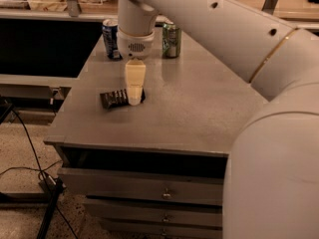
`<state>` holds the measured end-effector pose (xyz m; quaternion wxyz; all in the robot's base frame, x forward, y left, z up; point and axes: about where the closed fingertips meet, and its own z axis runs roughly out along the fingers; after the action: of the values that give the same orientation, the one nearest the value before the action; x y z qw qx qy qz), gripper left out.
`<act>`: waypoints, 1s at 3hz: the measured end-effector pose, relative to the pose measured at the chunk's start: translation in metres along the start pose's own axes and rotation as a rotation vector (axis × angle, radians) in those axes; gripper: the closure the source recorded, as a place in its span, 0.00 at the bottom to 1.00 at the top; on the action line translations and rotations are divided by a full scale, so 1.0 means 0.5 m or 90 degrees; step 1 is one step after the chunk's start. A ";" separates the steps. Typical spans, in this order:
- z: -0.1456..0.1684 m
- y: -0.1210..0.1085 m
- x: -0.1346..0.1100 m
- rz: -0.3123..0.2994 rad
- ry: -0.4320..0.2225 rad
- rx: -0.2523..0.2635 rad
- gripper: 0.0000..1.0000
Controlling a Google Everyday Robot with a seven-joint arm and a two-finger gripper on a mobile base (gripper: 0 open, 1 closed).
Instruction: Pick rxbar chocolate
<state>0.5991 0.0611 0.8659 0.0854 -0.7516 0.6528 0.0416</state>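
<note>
The rxbar chocolate (114,98) is a flat dark wrapper with pale block markings. It lies on the left part of the grey table top (199,108). My gripper (134,99) hangs from the white arm and points down. Its tip is at the bar's right end and hides that end. I cannot tell if it touches the bar.
A blue can (109,38) and a green can (171,40) stand upright at the table's back edge, behind the gripper. Drawers (164,193) sit under the table top. A black cable (30,158) and a stand lie on the floor at the left. My large arm fills the right side.
</note>
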 end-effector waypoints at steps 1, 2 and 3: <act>0.023 0.010 -0.030 -0.004 0.006 -0.003 0.00; 0.053 0.026 -0.040 -0.005 0.024 -0.010 0.00; 0.074 0.036 -0.035 0.006 0.042 -0.014 0.00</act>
<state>0.5807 0.0827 0.8312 0.0555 -0.7504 0.6582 0.0243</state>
